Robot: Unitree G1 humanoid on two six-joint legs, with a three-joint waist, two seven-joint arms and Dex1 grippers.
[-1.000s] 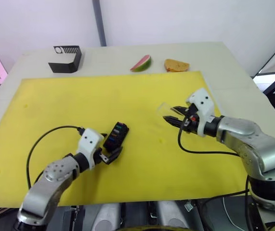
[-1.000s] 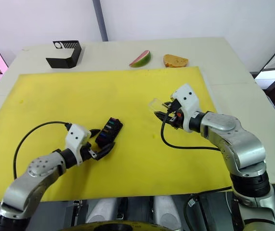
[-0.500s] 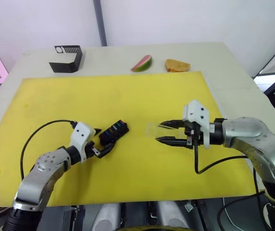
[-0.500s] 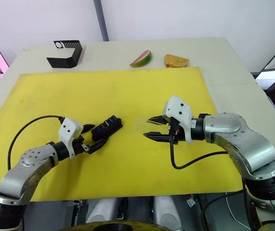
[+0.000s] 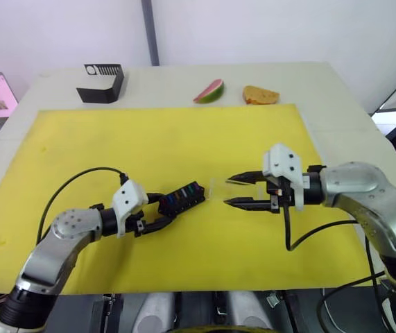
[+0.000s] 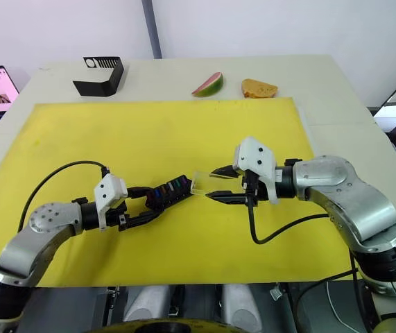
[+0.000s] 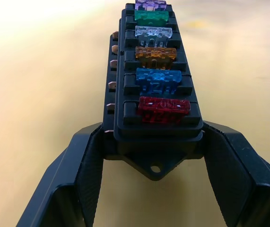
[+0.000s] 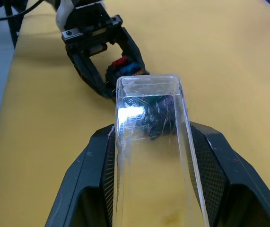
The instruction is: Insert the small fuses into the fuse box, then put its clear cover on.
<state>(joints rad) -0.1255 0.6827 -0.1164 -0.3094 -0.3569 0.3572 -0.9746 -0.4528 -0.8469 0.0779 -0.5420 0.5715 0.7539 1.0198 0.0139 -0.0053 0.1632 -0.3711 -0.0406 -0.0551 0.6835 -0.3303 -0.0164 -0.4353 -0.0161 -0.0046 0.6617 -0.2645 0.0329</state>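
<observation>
1. Yellow mat (image 5: 114,146) covers beige table (image 5: 336,104); white wall behind.
2. Left gripper (image 7: 151,175) pinches small black fuse box (image 5: 182,198), six coloured fuses (image 7: 156,85) seated, near mat's middle.
3. Right gripper (image 8: 151,156) pinches clear plastic cover (image 6: 207,183) just beside box.

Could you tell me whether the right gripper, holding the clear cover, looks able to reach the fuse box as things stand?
Probably yes: the right gripper holds the clear cover just off the fuse box, nothing between.

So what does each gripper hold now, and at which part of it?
The left gripper holds the fuse box by the two sides of its pointed end. The right gripper holds the clear cover by its long sides.
</observation>
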